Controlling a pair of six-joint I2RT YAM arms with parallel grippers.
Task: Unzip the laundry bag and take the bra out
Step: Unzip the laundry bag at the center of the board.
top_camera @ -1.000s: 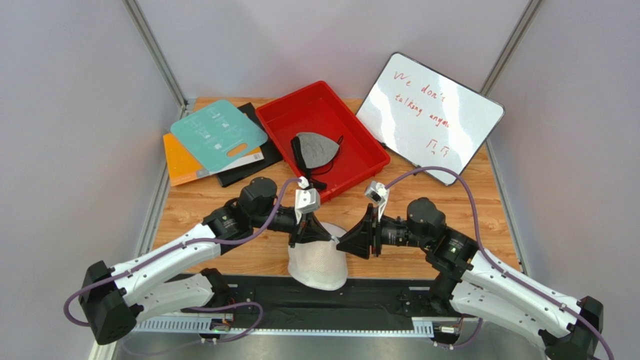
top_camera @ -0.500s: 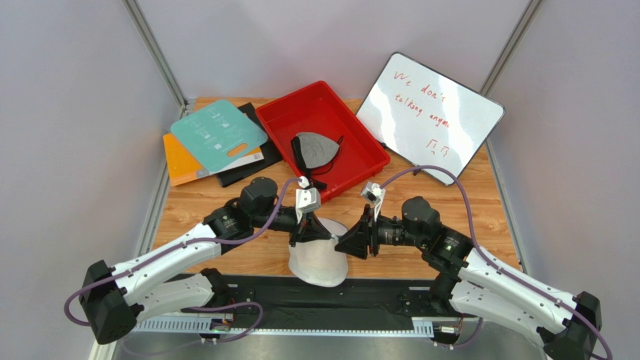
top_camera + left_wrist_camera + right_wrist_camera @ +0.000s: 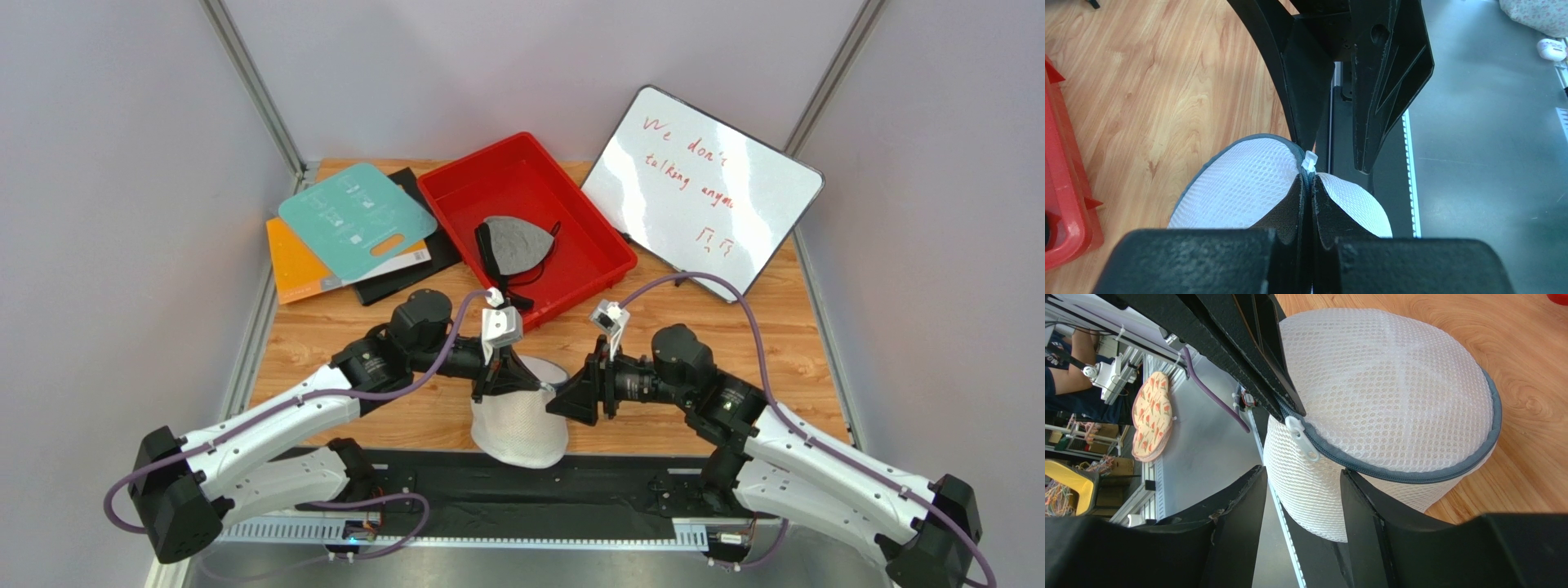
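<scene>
**A:** What lies at the far-left corner of the table (image 3: 319, 333)?

**B:** A teal board (image 3: 356, 218), on top of an orange folder (image 3: 288, 267) and something flat and black.

**A:** And the left hand?

**B:** The left hand (image 3: 1310, 191) is at the middle of the near edge. Its fingers are pressed together on the rim of the laundry bag (image 3: 521, 431). They pinch the mesh and the grey zipper band (image 3: 1419, 473) right beside the white zip pull (image 3: 1301, 437).

**A:** Where is the bag itself?

**B:** At the middle of the near edge, between the two hands, and partly over the black strip (image 3: 613, 496) by the arm bases. The band looks closed along the stretch that shows.

**A:** Can you see the bra?

**B:** No. The mesh shows only white, so I cannot tell what is inside.

**A:** What is behind the bag?

**B:** A red tray (image 3: 540, 184) at the middle of the far edge, with a grey bra (image 3: 513, 243) with black straps lying in it.

**A:** And the right hand?

**B:** The right hand (image 3: 1301, 478) is spread, with one finger on each side of the bag's lower wall. I cannot tell whether they touch the mesh. The zip pull sits just ahead of the gap between them.

**A:** And the far-right corner?

**B:** A whiteboard (image 3: 702, 190) with red handwriting, set askew to the table's edges.
</scene>
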